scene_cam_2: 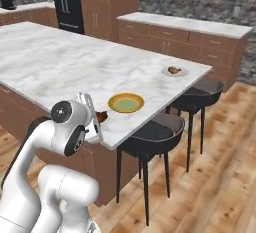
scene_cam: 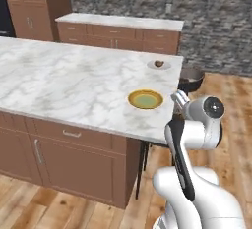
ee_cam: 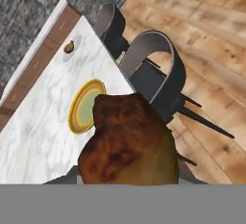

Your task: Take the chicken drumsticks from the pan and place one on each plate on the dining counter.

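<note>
Drumstick (ee_cam: 127,143) meat, mottled brown with darker scorched patches and a lumpy rounded shape, is sitting close before the hand camera, and the hand (scene_cam_2: 99,119) is clenching on it just off the near long edge of the surface (scene_cam: 59,75); in the right base view a small brown bit of it is poking out beside the white wrist. A second drumstick (scene_cam: 159,64), small and dark golden, is lying on the pale plate (scene_cam: 166,67), a flat round disc of white-grey, near the far right corner of the surface. The yellow plate (scene_cam: 145,99) is resting closer to the near edge on the same right end, round and shallow, with an olive-green centre and a brighter yellow rim, and it is carrying nothing. The surface is showing a glossy white marble top with soft grey veins, above brown wood cabinet fronts with slim metal handles. Two stools (scene_cam_2: 152,134) with dark curved seats and thin black legs are standing along the right end edge, on a floor of warm wood planks. Rough grey stone is covering the back wall. No writing or labels are readable anywhere.
</note>
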